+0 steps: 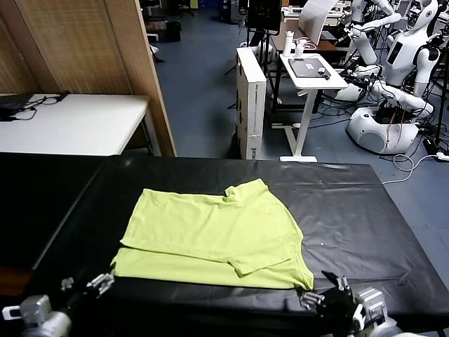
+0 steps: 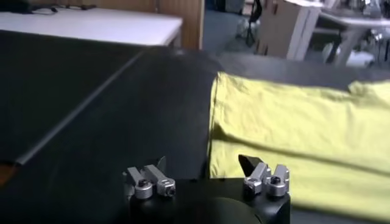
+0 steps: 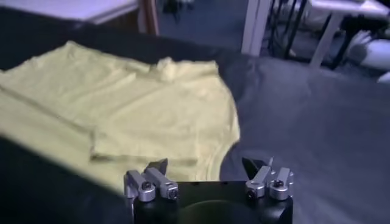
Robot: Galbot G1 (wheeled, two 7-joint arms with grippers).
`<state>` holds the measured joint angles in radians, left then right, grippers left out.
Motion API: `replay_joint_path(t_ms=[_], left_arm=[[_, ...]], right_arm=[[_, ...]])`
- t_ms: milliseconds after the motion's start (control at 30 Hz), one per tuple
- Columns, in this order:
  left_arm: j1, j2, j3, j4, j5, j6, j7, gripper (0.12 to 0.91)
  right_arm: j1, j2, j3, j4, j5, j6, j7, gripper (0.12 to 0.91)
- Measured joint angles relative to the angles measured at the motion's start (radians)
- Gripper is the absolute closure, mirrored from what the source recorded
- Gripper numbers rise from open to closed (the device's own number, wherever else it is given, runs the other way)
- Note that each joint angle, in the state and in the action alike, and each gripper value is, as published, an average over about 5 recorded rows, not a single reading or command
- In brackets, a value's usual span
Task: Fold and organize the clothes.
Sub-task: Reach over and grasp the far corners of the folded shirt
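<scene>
In the head view, the lime T-shirt [image 1: 217,239] lies flat on the black desk [image 1: 365,210], partly folded, with one layer laid over another and a sleeve tip poking up toward the far edge. It sits nearer the near edge than the far one, roughly midway between the left and right edges. The left hand [image 1: 83,286] is at the near edge, just off the shirt's near left corner, and its fingers stand wide apart with nothing between them. The right hand [image 1: 328,291] is at the near edge too, just beside the shirt's near right corner, also spread wide and empty.

In the left wrist view, the left hand [image 2: 207,173] hovers low over the dark desk cloth [image 2: 91,109]. The T-shirt [image 2: 292,134] begins just past the fingertips, its side edge running away toward the far edge, and neither fingertip touches it.

In the right wrist view, the right hand [image 3: 207,173] has its jaws wide. The T-shirt [image 3: 122,109] lies just ahead of it, the curved hem close to one fingertip, while bare desk [image 3: 317,109] spreads toward the right edge.
</scene>
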<state>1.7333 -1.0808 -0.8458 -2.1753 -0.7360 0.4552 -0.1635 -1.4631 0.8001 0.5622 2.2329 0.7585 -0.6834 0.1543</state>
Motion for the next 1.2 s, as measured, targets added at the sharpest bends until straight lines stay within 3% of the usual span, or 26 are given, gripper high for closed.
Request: replay_joint_path(t_ms=[233, 467, 633, 867, 1000, 1200], left_arm=[[-0.198, 0.054, 0.080, 0.096, -0.018, 0.038, 0.046, 0.123], [-0.393, 0.138, 0.175, 0.204, -0.113, 0.105, 0.018, 0.123], [-0.527, 0.187, 0.242, 0.294, -0.157, 0.127, 0.016, 0.123], [-0.690, 0.191, 0.341, 0.426, -0.160, 0.128, 0.038, 0.123], [-0.766, 0.189, 0.398, 0.489, -0.143, 0.119, 0.071, 0.123], [-0.859, 0.171, 0.474, 0.569, -0.109, 0.107, 0.088, 0.123]], right_arm=[[0.259, 0.010, -0.126, -0.157, 0.033, -0.013, -0.004, 0.118], [0.496, 0.055, -0.288, -0.322, 0.033, -0.025, -0.009, 0.118], [0.631, 0.102, -0.379, -0.459, 0.034, -0.011, -0.038, 0.118], [0.769, 0.156, -0.469, -0.608, 0.034, 0.017, -0.105, 0.118], [0.819, 0.181, -0.503, -0.668, 0.021, 0.022, -0.123, 0.118], [0.860, 0.208, -0.536, -0.743, -0.007, 0.027, -0.144, 0.118]])
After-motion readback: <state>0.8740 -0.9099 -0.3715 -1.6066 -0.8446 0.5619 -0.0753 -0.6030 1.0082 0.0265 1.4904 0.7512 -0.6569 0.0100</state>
